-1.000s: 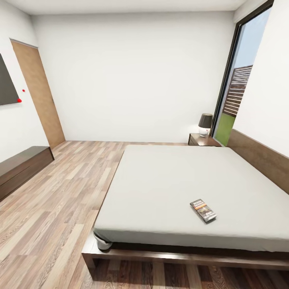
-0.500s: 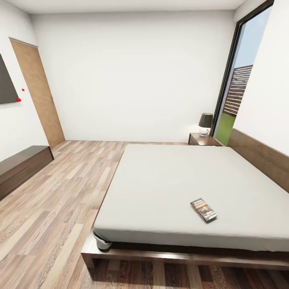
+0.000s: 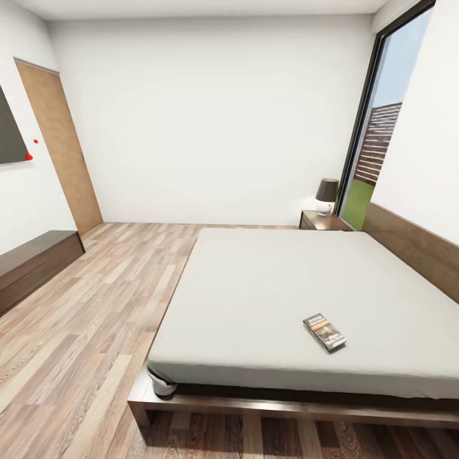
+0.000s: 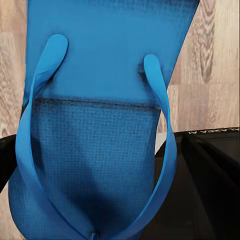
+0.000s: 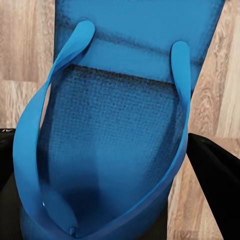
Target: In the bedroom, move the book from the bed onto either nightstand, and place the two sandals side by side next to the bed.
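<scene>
the robot stands at the side of the bed (image 3: 274, 287), carrying one sandal in each arm, so the step in hand seems to be bringing the sandals to the bed. the left sandal (image 4: 95, 125) hangs close before the left wrist camera, above the wood floor (image 4: 220, 60); the right sandal (image 5: 125, 120) hangs the same way before the right wrist camera. dark parts of each hand frame the sandals at the edges, but the fingers are not clear, so i cannot tell for sure if each hand is clenched on its sandal, though this is likely.

both sandals are bright blue, flat, with a textured sole and thin straps meeting at the toe.

the book (image 3: 324, 332) lies on the grey mattress, near the side edge closest to me, toward the headboard side. a nightstand (image 3: 322, 221) with a lamp (image 3: 326, 194) stands at the far corner, beside the window.

next, i think the sandals must be lowered to the floor beside the bed, close together and parallel.
</scene>
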Robot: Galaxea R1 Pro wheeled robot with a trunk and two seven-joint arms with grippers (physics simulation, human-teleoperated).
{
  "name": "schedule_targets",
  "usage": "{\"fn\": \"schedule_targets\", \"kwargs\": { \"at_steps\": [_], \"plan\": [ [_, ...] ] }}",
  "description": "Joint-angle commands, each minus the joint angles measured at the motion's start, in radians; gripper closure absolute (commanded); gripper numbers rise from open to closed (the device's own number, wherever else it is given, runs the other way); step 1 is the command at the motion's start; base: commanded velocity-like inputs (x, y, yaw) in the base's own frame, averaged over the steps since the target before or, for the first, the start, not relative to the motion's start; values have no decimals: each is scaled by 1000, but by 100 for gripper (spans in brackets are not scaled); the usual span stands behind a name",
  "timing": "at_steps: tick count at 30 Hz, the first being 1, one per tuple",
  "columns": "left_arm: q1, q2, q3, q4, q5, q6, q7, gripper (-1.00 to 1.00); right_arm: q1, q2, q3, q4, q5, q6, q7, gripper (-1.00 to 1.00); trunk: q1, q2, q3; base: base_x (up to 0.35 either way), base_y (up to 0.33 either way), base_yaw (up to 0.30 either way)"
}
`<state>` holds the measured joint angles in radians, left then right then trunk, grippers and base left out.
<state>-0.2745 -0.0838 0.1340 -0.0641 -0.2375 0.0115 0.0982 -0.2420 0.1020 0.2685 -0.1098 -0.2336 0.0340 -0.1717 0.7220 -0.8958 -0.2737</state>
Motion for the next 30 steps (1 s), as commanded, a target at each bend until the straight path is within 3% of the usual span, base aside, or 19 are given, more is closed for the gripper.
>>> {"fn": "schedule_targets", "kwargs": {
  "at_steps": [1,7,18,24,30],
  "plan": [
    [-8,0,9,0,-11,17,-7,100,-1,0,7,-2,-12,10,-4,100,4,-8,-5,0,0,0],
    [-22,0,9,0,-10,78,-37,100,-1,-1,3,-6,-17,59,23,100,27,-50,-23,0,0,0],
    [-24,0,9,0,-10,91,-59,100,-10,-3,-5,-9,-20,221,34,100,69,-127,-58,0,0,0],
    [-25,-1,9,0,-9,91,-78,100,-12,-1,-7,-20,-21,249,34,100,92,-169,-77,0,0,0],
    [-25,0,9,0,-9,91,-82,100,-12,-1,-7,-34,-21,250,35,100,100,-183,-83,0,0,0]
  ]
}}
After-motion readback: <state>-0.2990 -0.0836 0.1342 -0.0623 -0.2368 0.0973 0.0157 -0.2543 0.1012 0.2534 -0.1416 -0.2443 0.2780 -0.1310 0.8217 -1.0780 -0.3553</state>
